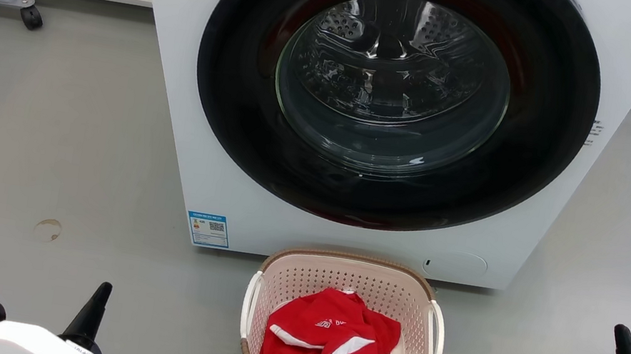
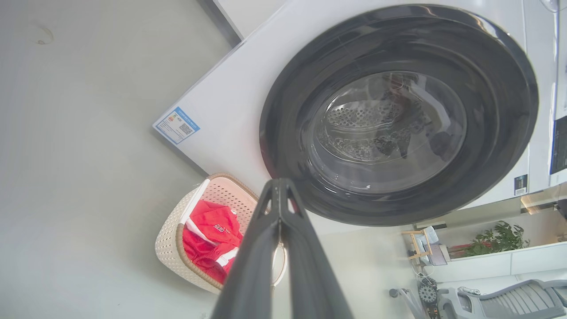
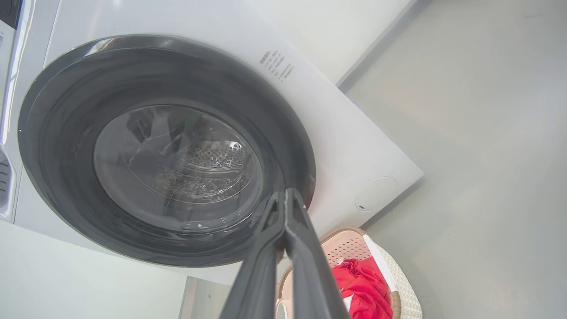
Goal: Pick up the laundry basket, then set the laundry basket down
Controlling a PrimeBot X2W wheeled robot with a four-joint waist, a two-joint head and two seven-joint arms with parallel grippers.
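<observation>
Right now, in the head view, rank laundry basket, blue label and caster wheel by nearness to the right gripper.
1. laundry basket, just left of the right gripper.
2. blue label, lower left of the washer.
3. caster wheel, far back left.

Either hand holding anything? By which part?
Nothing held: left hand and right hand are shut and empty, both apart from the laundry basket.

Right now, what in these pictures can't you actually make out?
- Head view: near wall of the laundry basket, cut off by the bottom edge.
- Head view: anything under the red garment, hidden by it.
- Head view: blue label on the washing machine, print too small.
</observation>
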